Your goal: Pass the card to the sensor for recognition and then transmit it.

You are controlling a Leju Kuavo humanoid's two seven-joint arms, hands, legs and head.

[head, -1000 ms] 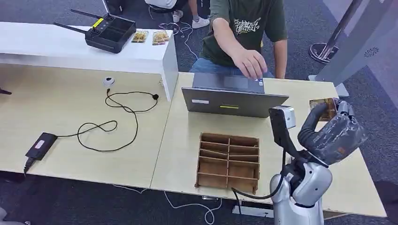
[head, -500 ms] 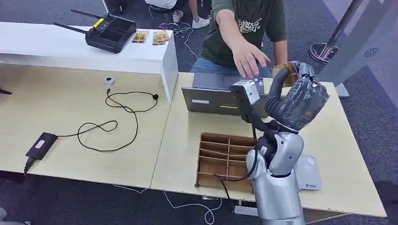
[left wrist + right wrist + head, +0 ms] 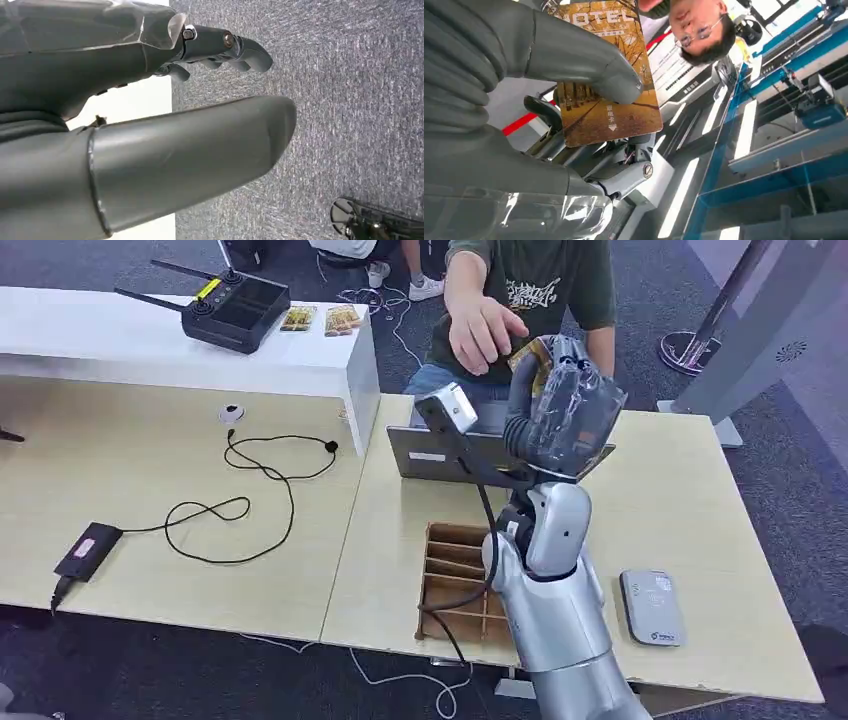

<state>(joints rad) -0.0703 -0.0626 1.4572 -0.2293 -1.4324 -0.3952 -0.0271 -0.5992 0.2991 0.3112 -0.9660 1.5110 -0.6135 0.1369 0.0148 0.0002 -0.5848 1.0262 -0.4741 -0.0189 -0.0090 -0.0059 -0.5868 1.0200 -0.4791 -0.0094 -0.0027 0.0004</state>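
My right hand is raised above the laptop on the desk, thumb and fingers pinching the card. A person's hand reaches just beside it. The sensor lies near the desk's edge. My left hand holds nothing, fingers loosely apart.

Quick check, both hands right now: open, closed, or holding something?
Left hand: holds nothing, thumb and fingers apart, open.
Right hand: raised toward the person, holding the card under its thumb.
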